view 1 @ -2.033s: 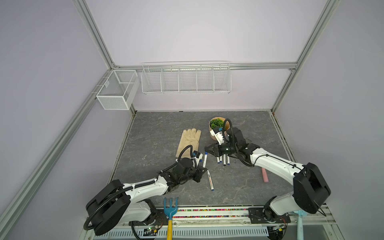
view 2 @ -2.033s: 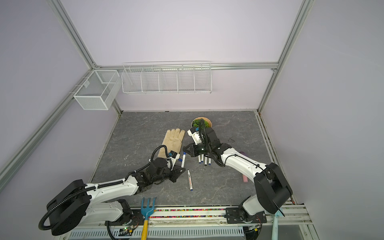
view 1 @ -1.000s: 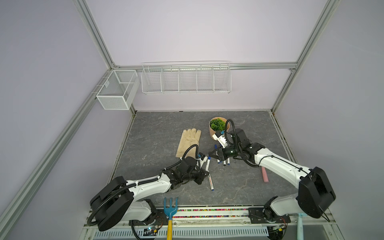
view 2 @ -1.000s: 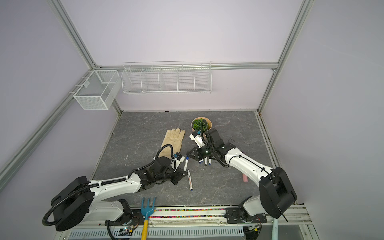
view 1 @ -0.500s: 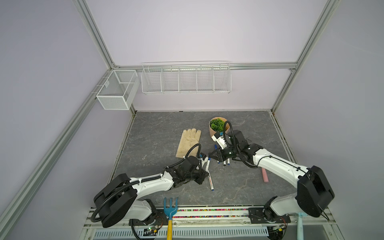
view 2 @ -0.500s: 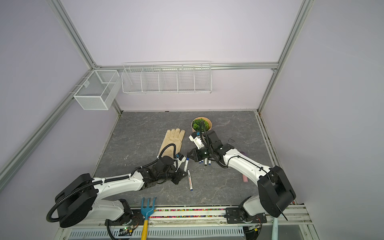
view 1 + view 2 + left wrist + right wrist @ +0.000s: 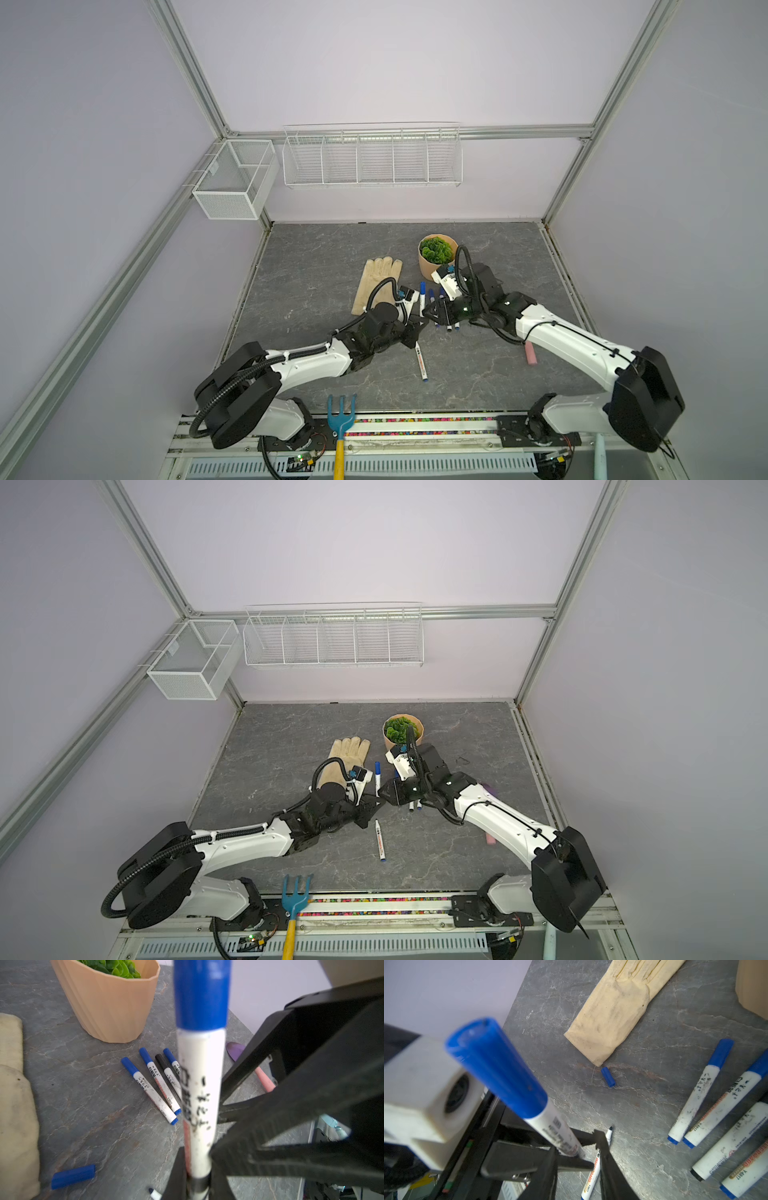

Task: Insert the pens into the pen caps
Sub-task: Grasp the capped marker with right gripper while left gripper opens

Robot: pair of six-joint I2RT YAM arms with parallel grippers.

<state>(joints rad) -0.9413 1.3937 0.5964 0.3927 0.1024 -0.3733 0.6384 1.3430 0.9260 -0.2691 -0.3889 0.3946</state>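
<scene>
Pen [image 7: 199,1088] pinched by left gripper [image 7: 197,1184] was given its blue cap [image 7: 201,995]; fingers of right gripper [image 7: 432,312] were just spread off. Uncapped pen [image 7: 420,362] was left at six o'clock.

Printed on the capped pens [image 7: 162,1084] lying in a row near the middle of the frame in both top views: "WHITEBOARD" in orange-red along the barrel, "Y-6817" in black by the end plug, plus black East Asian characters too smudged to read. Same "WHITEBOARD" and "Y-6817" on the uncapped pen [image 7: 591,1176] alone on the worktop [image 7: 643,1105]. Large black characters on the held pen [image 7: 199,1095], blurred.
</scene>
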